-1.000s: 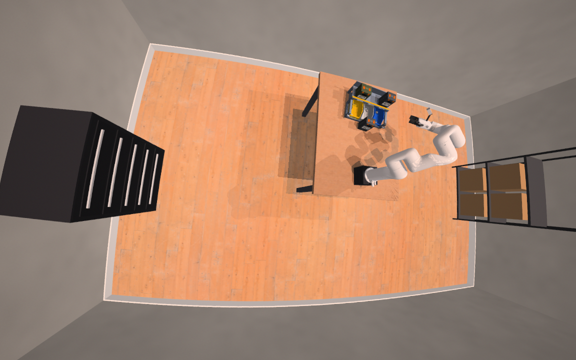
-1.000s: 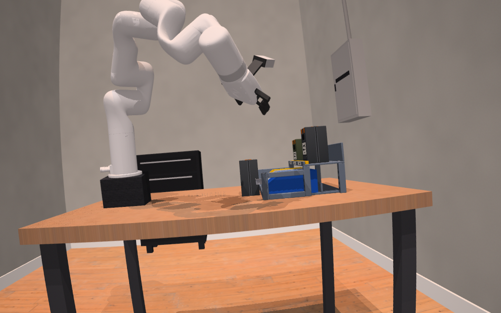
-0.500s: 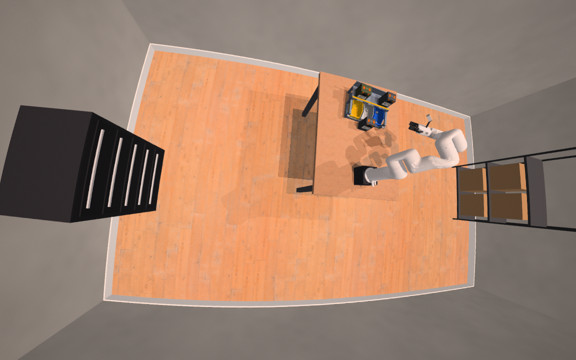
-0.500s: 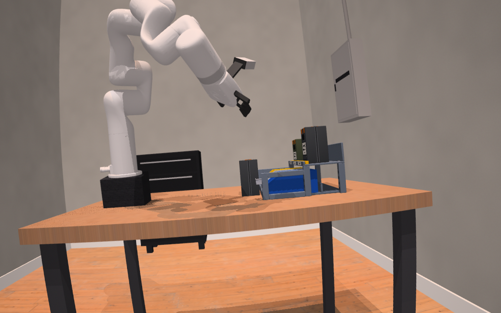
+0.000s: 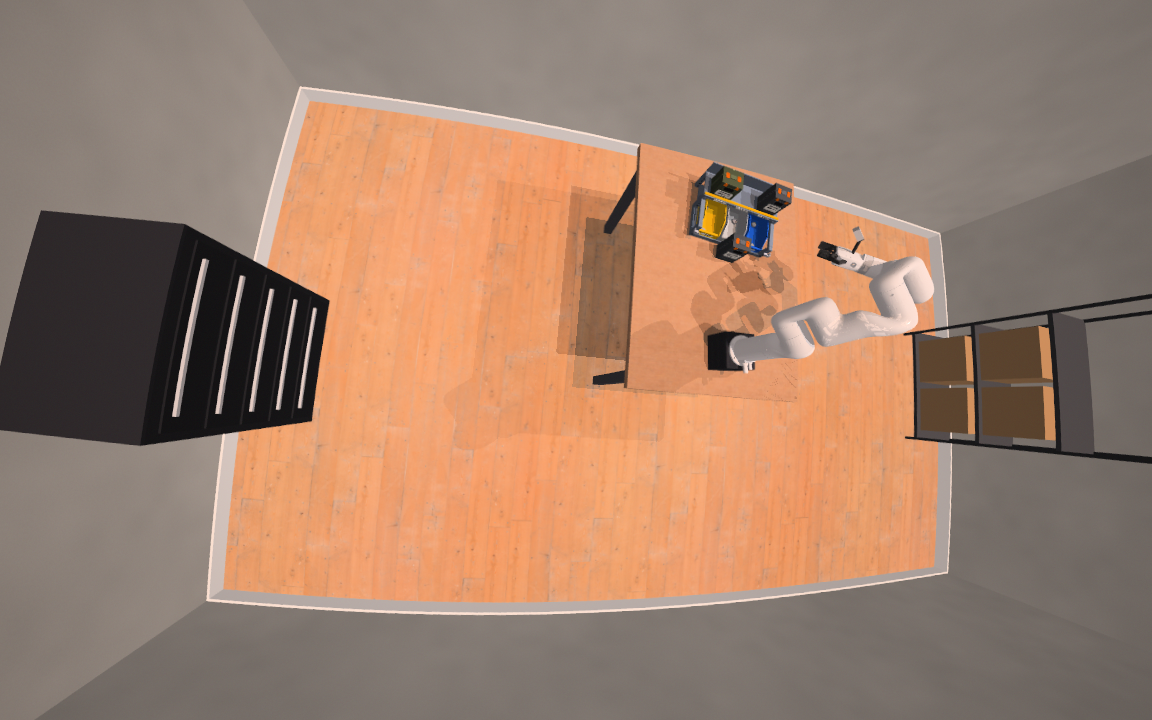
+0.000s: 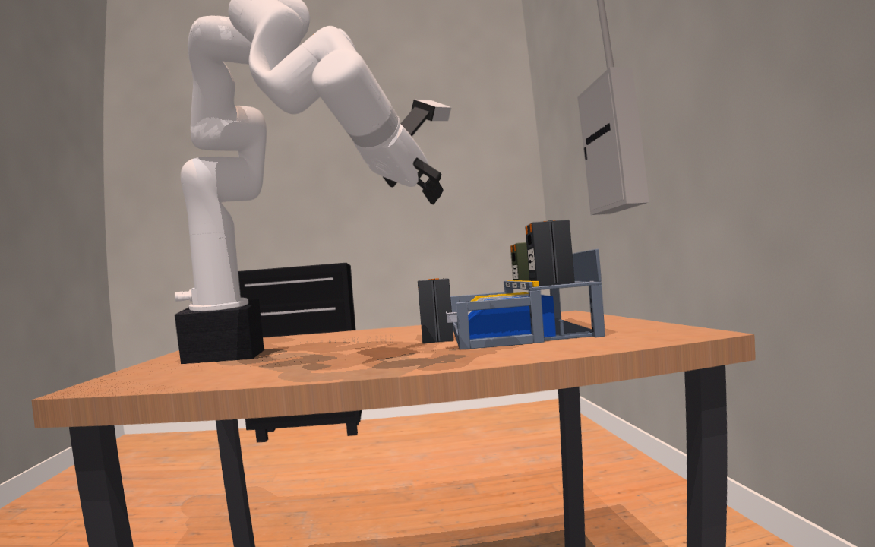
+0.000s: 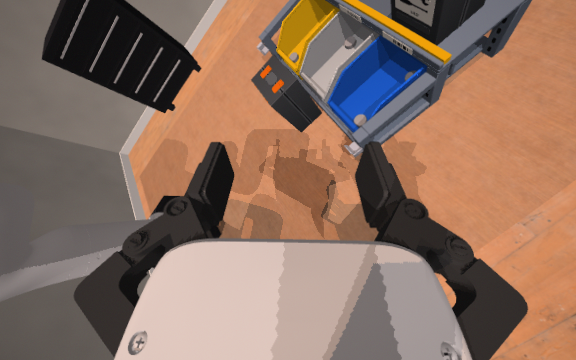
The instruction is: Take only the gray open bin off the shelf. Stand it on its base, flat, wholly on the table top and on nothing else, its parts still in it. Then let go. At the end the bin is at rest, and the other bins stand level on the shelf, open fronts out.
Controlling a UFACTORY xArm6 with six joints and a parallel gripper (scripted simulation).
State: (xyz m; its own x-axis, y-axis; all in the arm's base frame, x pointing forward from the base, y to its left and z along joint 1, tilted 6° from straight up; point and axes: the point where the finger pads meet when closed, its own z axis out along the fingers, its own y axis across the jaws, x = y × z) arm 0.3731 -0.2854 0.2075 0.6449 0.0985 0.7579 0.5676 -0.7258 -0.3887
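The gray open bin (image 7: 335, 55) sits in the gray shelf (image 7: 383, 75) between a yellow bin (image 7: 300, 30) and a blue bin (image 7: 373, 85), open fronts toward me, small parts inside. The shelf stands on the wooden table (image 6: 393, 367). In the overhead view the gray bin (image 5: 738, 222) is a pale strip between the yellow and blue ones. From the side the blue bin (image 6: 505, 316) shows, with a bit of the yellow one above it. My gripper (image 7: 293, 158) (image 6: 427, 180) is open and empty, high above the table in front of the shelf.
A black box with orange marks (image 7: 288, 97) stands on the table just left of the shelf front. Two dark boxes (image 6: 542, 251) stand on the shelf's top. The arm's black base (image 6: 217, 333) is at the table's far end. A black drawer cabinet (image 5: 159, 331) stands on the floor.
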